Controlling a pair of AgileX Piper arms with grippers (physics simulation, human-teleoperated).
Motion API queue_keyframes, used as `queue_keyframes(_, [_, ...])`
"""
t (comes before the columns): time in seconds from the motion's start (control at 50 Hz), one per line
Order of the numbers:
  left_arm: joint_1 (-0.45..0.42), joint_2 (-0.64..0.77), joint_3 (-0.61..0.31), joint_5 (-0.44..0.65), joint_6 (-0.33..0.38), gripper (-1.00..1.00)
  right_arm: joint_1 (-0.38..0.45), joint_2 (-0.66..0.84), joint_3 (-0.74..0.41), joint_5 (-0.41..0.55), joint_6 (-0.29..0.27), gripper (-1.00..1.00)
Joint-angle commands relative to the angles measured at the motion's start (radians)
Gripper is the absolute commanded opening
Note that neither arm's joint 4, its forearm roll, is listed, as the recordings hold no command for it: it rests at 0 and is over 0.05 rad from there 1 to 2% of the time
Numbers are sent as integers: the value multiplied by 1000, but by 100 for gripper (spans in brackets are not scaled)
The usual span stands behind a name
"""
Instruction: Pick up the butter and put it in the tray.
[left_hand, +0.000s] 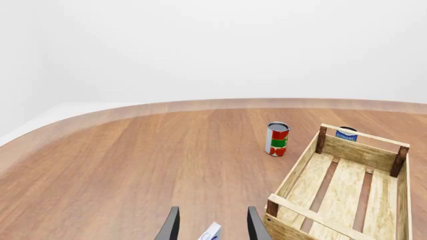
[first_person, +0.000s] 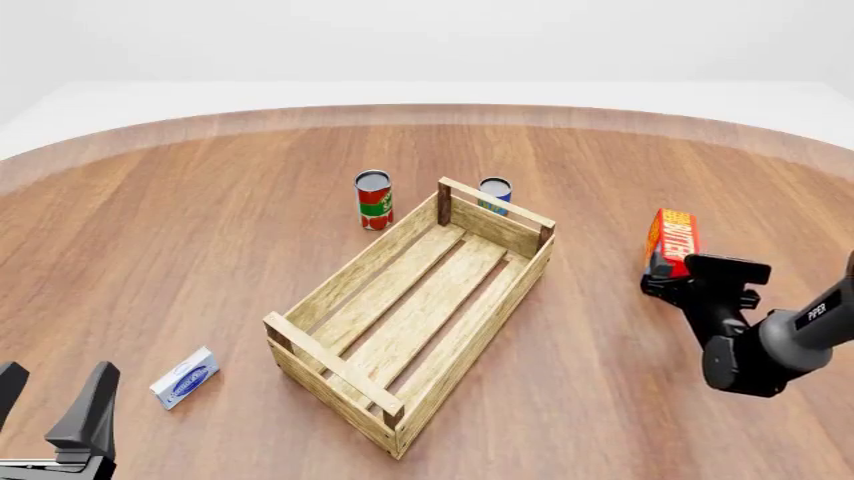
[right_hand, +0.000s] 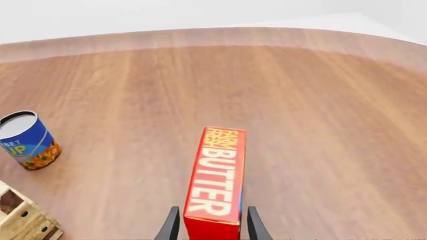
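Butter (first_person: 673, 240) lies flat on the wooden table (first_person: 200, 260), at about three o'clock from the tray (first_person: 497, 292) in the front view and well apart from it, with the right gripper (first_person: 671, 279) drawn up at its near end. Seen from the right wrist camera, the carton's lettered face runs straight out ahead along the line of the fingers (right_hand: 173, 226), and its near end sits between the two of them; the jaws stand about a carton's width apart, each finger close against a side, though whether they press or merely flank it cannot be told from these renders. The carton's base cannot be made out in either view, so whether it rests on the table or is carried is unclear. The right arm is by far the nearer; the left gripper (first_person: 51, 405) hangs open and empty at about seven o'clock, near the small white-and-blue box (first_person: 184, 377). The coming move, on this evidence, is a carry toward nine o'clock, clearing the tray's near long wall. A red-and-green can (first_person: 374, 199) and a blue can (first_person: 495, 193) stand by the tray's far end, clear of that path.
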Motion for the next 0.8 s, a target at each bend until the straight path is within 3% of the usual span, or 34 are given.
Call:
queue_keyframes(0.02, [0, 0, 0, 0, 0, 100, -5, 22, -10, 0, -4, 100])
queue_keyframes(0.56, [0, 0, 0, 0, 0, 100, 0, 72, -34, 12, 27, 100])
queue_keyframes(0.58, [0, 0, 0, 0, 0, 100, 4, 73, -34, 11, 34, -100])
queue_keyframes(0.8, [0, 0, 0, 0, 0, 100, -1, 60, -23, 5, 30, -100])
